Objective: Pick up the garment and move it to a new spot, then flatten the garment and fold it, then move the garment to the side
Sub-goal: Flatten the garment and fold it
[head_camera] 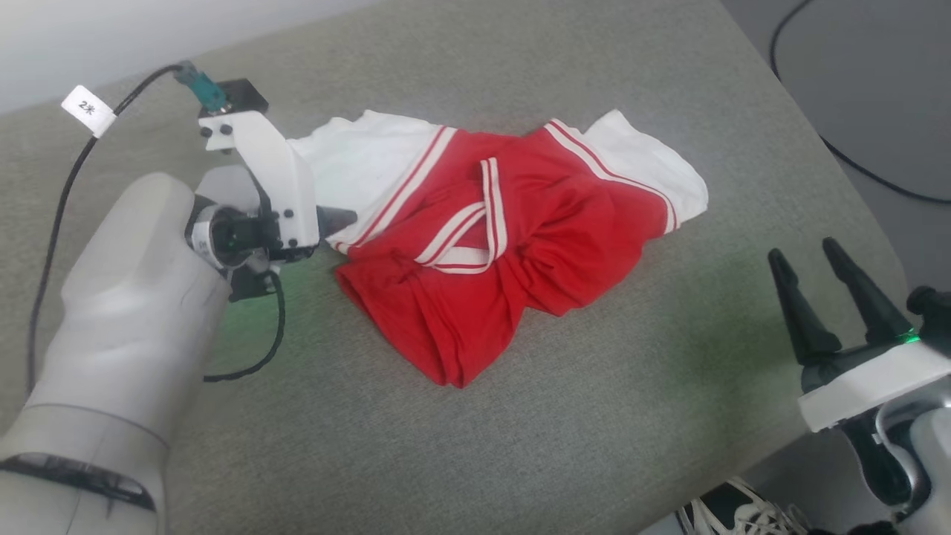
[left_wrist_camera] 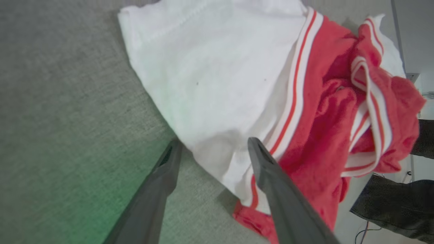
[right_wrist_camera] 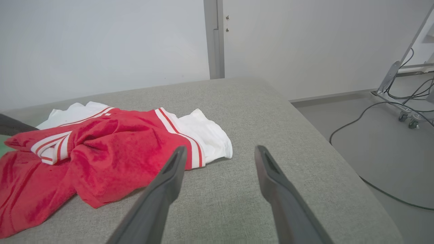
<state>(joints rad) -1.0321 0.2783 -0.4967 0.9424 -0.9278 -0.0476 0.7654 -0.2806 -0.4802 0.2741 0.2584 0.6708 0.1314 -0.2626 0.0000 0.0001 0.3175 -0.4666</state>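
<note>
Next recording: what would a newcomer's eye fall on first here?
The crumpled red garment with white sleeves, bunched in the middle of the grey cushioned surface. Next, the left end effector, open astride a white sleeve's edge. The right end effector stands open, apart from the cloth, near the surface's right edge.

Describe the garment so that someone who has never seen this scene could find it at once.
A wide grey cushioned surface spans the head view. Near its middle lies the garment, crumpled. It is bright red with white sleeves and striped trim, unlike the black cable nearby.
</note>
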